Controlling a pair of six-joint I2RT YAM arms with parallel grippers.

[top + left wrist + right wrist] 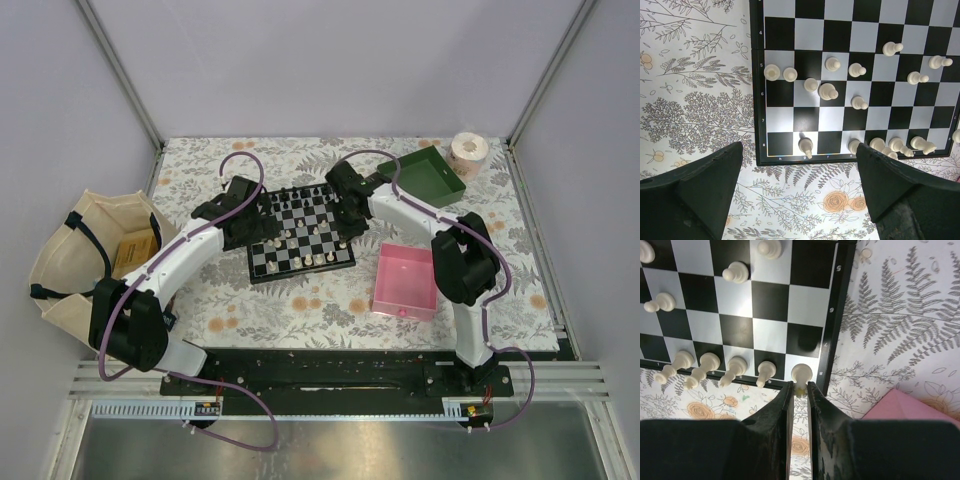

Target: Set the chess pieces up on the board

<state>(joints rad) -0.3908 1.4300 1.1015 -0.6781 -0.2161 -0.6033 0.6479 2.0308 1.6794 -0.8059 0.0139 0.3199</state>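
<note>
The board (300,235) lies mid-table, with black chess pieces (303,196) on its far rows and cream ones (306,260) on its near rows. My left gripper (800,185) hangs open over the flowered cloth just off the board's (810,120) edge, nothing between its fingers (705,190). A cream piece (805,145) stands on the edge row in front of it. Several others are scattered further in. My right gripper (800,387) is shut on the top of a cream piece (801,373) over the board's (770,300) corner square, beside a row of cream pieces (735,369).
A pink tray (405,280) lies right of the board, its corner (905,405) close to my right gripper. A green tray (430,175) and a paper roll (468,150) are at the back right. A cloth bag (85,260) sits off the table's left side.
</note>
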